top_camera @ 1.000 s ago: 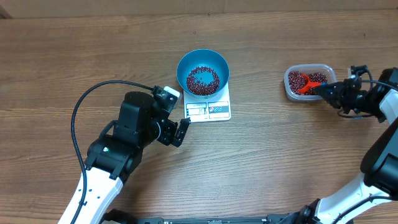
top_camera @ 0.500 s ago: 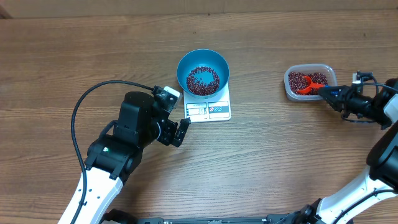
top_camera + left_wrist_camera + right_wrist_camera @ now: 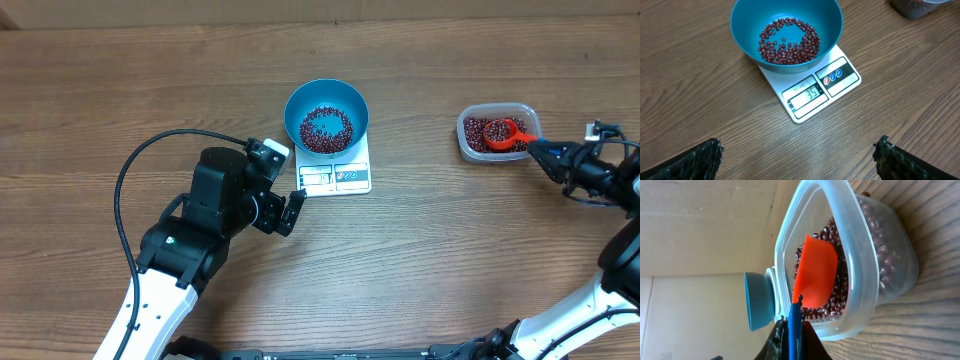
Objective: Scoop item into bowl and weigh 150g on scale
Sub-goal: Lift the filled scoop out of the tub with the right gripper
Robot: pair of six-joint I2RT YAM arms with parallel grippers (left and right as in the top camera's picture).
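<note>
Bowl (image 3: 300,103), bright blue, stands on the white scale (image 3: 340,178) at the middle of the desk (image 3: 150,80). Left pincer (image 3: 797,148), near the scale, is spread wide. Right pincer (image 3: 548,153) pinches the handle of the red scoop (image 3: 499,133) in the clear tub (image 3: 463,140). Beans (image 3: 326,130) lie in bowl and tub.

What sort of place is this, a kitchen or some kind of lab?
Probably a robotics test bench: a left arm and right arm at a wooden table, with a scale, a bowl of beans and a tub.
</note>
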